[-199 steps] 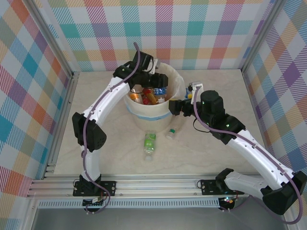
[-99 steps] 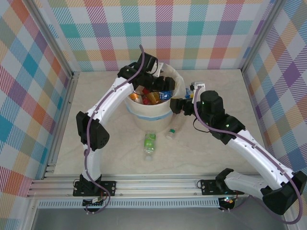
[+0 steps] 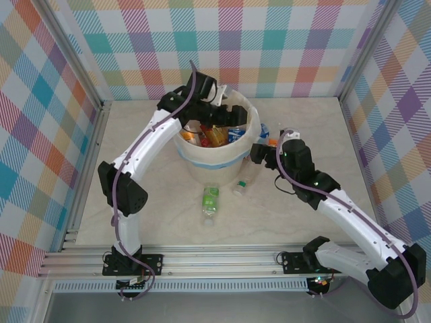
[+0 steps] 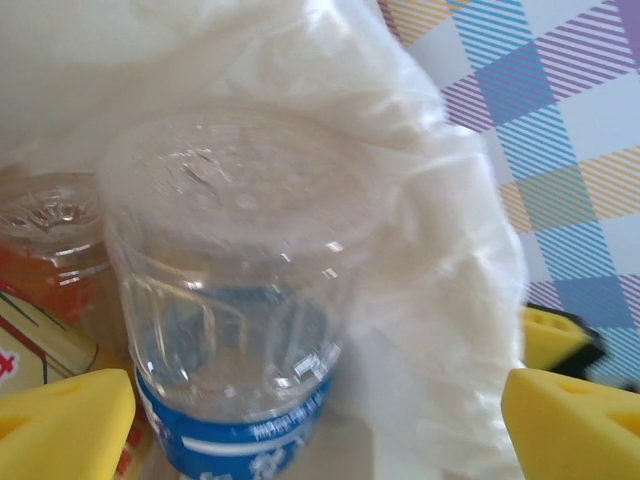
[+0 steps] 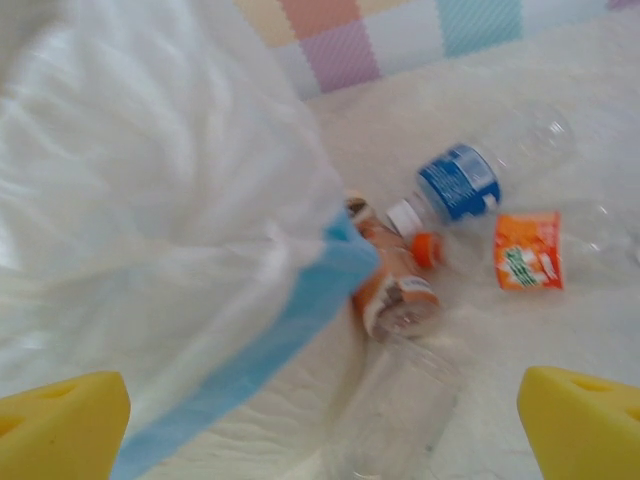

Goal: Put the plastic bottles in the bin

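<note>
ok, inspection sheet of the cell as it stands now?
Surface: pale wood table, no spills seen.
Job's things: bin part filled with bottles; green-label bottle and small bottle lie in front of it; loose bottles lie beside it.
Clutter: nothing seen.
Grippers: left gripper open, facing a blue-label bottle in the bin; right gripper open, well above the table beside the bin.
Cables: purple cables run along both arms.
Surroundings: plaid walls, aluminium frame.
</note>
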You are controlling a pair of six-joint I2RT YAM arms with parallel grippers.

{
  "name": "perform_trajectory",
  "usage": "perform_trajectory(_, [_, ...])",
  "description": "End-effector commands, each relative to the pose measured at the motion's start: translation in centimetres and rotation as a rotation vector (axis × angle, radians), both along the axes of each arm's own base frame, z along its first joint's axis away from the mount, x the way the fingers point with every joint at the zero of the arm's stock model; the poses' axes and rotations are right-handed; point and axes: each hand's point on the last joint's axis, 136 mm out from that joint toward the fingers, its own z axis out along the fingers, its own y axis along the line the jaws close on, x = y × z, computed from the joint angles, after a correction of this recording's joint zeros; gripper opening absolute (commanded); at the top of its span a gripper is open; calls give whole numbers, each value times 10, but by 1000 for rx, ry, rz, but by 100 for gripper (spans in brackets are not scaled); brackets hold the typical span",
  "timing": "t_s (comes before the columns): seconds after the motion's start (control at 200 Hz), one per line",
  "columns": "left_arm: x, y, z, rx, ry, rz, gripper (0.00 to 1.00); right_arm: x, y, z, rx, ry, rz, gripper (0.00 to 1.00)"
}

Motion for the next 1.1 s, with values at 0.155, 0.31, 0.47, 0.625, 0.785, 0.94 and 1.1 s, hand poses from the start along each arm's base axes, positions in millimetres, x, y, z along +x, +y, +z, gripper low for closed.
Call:
perform_trajectory(0.155, [-33,-2,58,-172,-113,-84,100,-3,-21,-51,130,124,-130,100])
perform_trajectory(0.31, [-40,4,63,-199,-162,-74,100,-1,-4,-81,165,239,-77,100])
perform_trajectory(0.47, [-37,15,59,-188,-212,-9,100,8,21,-101,238,329,-26,100])
perform_trajectory(0.625, [-20,3,56,-234,-231,0,100,19,22,-123,268,365,-93,100])
perform_trajectory(0.785, [-6,-24,55,-289,-158,-61,100,30,32,-138,283,374,-77,100])
perform_trajectory(0.94, [14,-34,40,-269,-135,-44,100,32,29,-166,280,444,-146,100])
perform_trajectory(1.1, [25,-38,1,-207,-46,-16,100,33,21,-191,259,482,-219,100])
